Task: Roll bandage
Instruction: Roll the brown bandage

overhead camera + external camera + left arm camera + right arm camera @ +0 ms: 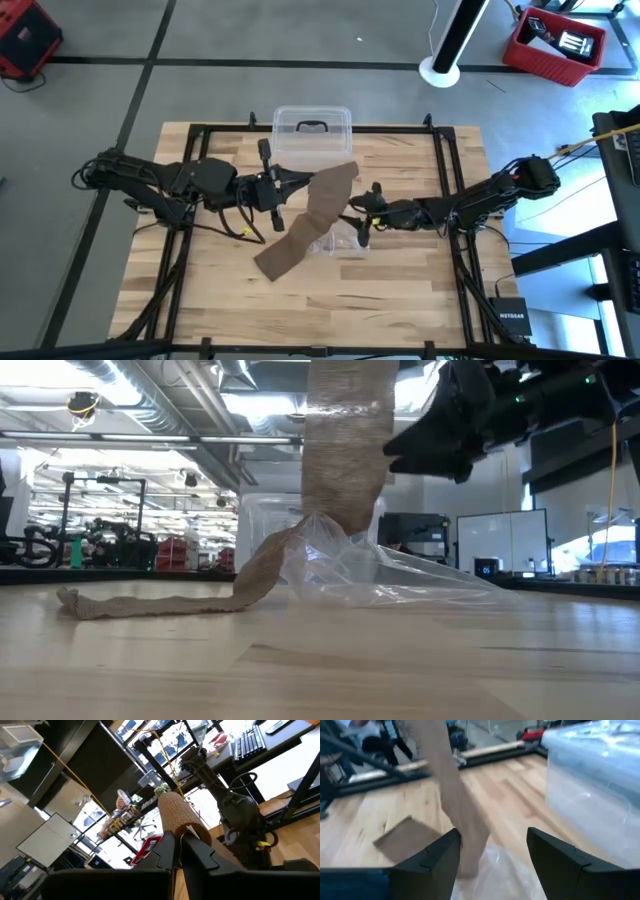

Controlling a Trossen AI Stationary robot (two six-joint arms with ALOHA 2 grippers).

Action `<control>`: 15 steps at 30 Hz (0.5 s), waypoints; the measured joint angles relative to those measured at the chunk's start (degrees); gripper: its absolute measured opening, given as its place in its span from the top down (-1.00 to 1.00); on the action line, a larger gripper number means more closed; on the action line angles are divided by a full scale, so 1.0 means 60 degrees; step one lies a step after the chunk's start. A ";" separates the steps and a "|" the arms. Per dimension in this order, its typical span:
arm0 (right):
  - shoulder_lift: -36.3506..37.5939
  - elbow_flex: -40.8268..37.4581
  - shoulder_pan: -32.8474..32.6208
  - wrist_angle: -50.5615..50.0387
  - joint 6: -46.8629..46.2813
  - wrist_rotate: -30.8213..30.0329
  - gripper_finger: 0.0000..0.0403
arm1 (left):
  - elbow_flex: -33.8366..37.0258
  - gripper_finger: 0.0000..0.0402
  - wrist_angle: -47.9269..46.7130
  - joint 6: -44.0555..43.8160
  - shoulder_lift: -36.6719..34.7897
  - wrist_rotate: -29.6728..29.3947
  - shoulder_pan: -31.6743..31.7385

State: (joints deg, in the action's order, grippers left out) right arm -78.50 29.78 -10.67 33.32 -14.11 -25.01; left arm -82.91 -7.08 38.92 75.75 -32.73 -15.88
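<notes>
A: Left gripper (300, 183) up off the desk (400, 290), jaws pressed together on one end of the bandage (312, 220).
B: Confirmed from the left wrist view: brown cloth (181, 817) pinched right between the dark fingers (197, 851).
A: From that lifted end, hanging down in a tall strip (345, 450), then trailing flat across the wood toward the near-left.
B: Far end lying loose on the desk, well away from both arms.
A: Crossing over the crinkled clear bag (345, 240) midway.
B: Clear box (312, 135) with the dark handle at the back edge, just behind the lifted end.
A: Right gripper (362, 215) low beside the strip, over the bag.
B: Jaws spread wide, nothing between them; bandage (457, 815) just ahead of one finger (437, 862).
</notes>
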 joint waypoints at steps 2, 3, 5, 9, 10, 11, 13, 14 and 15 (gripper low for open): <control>-0.0124 -0.0004 0.0074 0.0611 0.0157 0.0115 -0.15 | 0.0000 0.94 -0.0004 -0.0011 0.0000 0.0007 0.0000; -0.0245 0.0000 0.0137 0.1152 0.0300 0.0295 -0.15 | 0.0000 0.94 -0.0002 -0.0021 0.0000 0.0008 0.0000; -0.0577 0.0018 0.0173 0.2046 0.0623 0.0735 -0.15 | 0.0000 0.93 0.0041 -0.0089 0.0000 0.0011 0.0000; -0.1666 0.0015 0.0166 0.3425 0.1389 0.1093 -0.13 | 0.0000 0.93 0.0114 -0.0120 0.0000 0.0015 -0.0061; -0.1894 0.0006 0.0166 0.3548 0.1554 0.1014 -0.10 | 0.0000 0.93 0.0108 -0.0148 0.0000 0.0013 -0.0082; -0.2114 0.0000 0.0168 0.3763 0.1802 0.0857 -0.04 | 0.0000 0.93 0.0107 -0.0213 0.0000 0.0012 -0.0118; -0.2388 0.0000 0.0195 0.4173 0.2440 0.0419 0.18 | 0.0000 0.93 0.0089 -0.0467 0.0000 0.0021 -0.0246; -0.2431 0.0000 0.0274 0.4369 0.2765 0.0217 0.34 | 0.0000 0.93 0.0082 -0.0581 0.0000 0.0084 -0.0320; -0.2432 0.0000 0.0391 0.4505 0.3014 0.0155 0.52 | 0.0000 0.93 0.0082 -0.0646 0.0000 0.0210 -0.0389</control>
State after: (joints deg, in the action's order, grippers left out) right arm -93.09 29.78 -8.32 60.35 3.97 -24.08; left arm -82.91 -6.59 35.05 75.75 -31.47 -18.21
